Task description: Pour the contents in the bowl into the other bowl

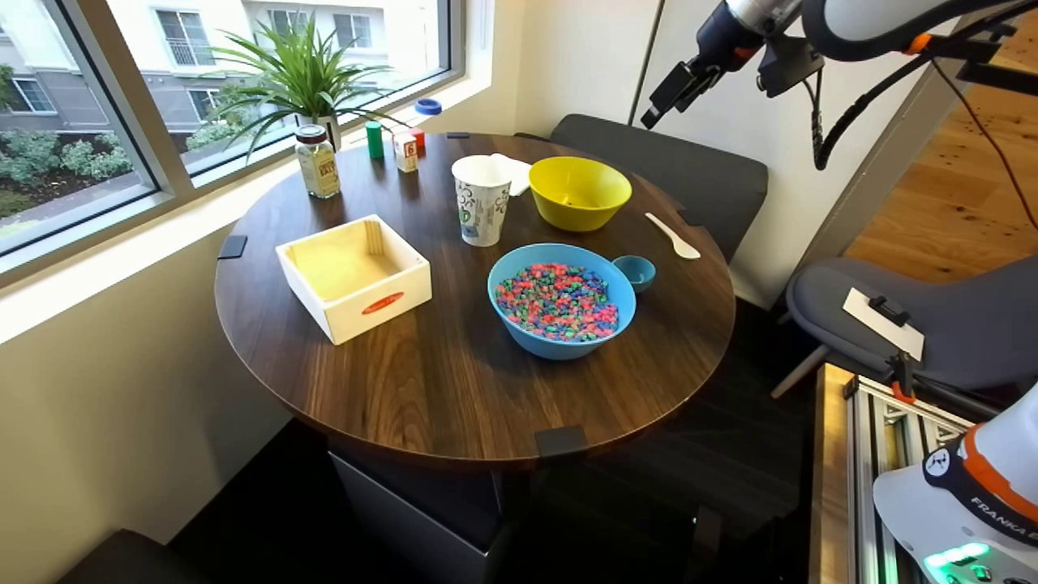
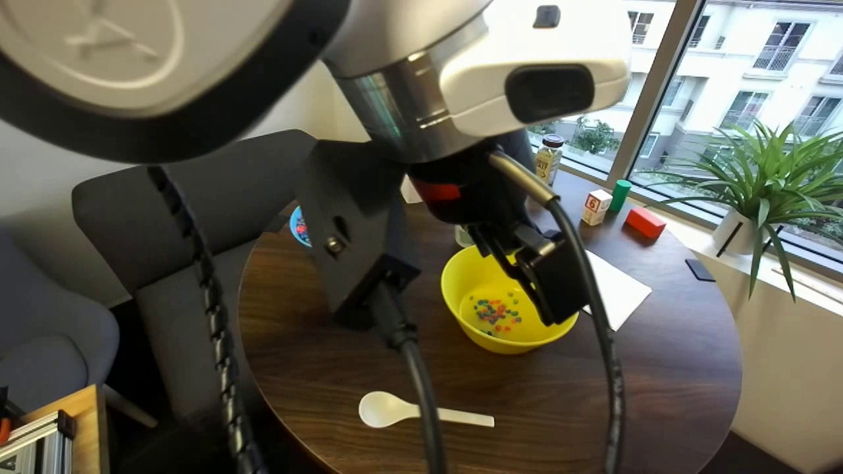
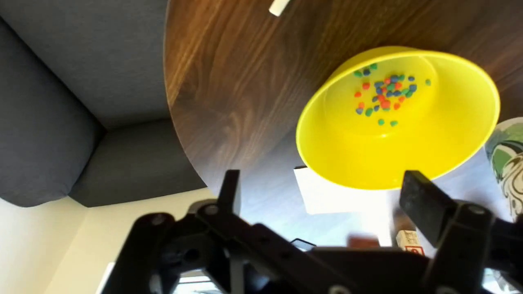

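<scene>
Bright daylight through the window; bluish glare on the tabletop

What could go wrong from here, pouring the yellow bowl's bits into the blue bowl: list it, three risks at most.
The open hand holds nothing and the yellow bowl flares upward, so a shallow grip might slip.

The patterned cup stands close beside the yellow bowl; a sideways swing could knock it over.

The blue bowl already holds many small bits, so a fast pour might scatter some over its rim.
</scene>
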You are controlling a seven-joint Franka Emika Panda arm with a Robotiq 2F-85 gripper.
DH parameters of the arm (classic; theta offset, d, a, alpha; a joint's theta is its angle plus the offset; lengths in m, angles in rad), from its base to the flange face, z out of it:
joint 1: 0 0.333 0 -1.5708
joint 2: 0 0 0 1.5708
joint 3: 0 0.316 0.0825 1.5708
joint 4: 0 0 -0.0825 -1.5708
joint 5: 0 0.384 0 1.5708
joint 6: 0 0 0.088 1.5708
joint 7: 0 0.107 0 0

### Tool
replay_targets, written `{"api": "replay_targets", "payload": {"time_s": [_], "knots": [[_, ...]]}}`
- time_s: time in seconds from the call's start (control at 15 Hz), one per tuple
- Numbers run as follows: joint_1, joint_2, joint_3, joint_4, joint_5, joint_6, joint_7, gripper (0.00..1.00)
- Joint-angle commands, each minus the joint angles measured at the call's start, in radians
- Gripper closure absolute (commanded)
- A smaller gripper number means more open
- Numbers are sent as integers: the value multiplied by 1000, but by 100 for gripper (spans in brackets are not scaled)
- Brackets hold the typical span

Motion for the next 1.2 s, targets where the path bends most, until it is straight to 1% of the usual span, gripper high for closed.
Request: {"api": "replay_targets", "payload": {"time_s": [0.0, 0.27, 0.4, 0.67, 1.13], "knots": [[42, 127, -27, 92, 136, 22, -96, 0], [36, 227, -33, 169, 254, 4, -198, 0], [29, 268, -31, 205, 316, -26, -253, 0], [2, 343, -23, 264, 387, -41, -345, 0], [-58, 425, 8, 316, 522, -47, -509, 0]]}}
